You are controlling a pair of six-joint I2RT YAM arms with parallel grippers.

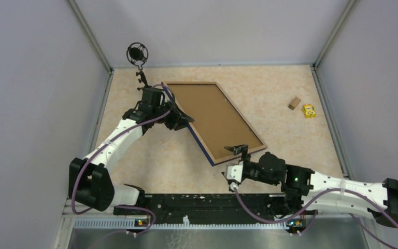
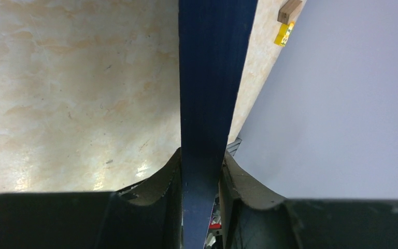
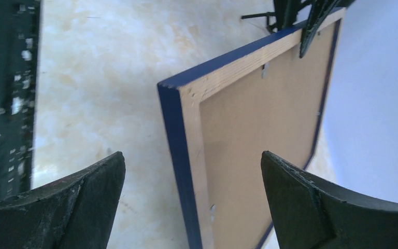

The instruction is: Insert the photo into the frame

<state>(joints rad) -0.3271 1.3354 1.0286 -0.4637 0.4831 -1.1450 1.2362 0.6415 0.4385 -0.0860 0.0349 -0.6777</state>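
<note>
Frame (image 1: 241,114) is sitting back-up, long axis running far-left to near-right, left hand (image 1: 184,118) pinching its left rail, right hand (image 1: 236,160) hovering spread around the near corner.

soft, even overhead light; no hard shadows. a pale glare spot on the table (image 2: 57,104) at lower centre of the left wrist view; jaws dark and slightly blurred along the bottom of both wrist views.
</note>
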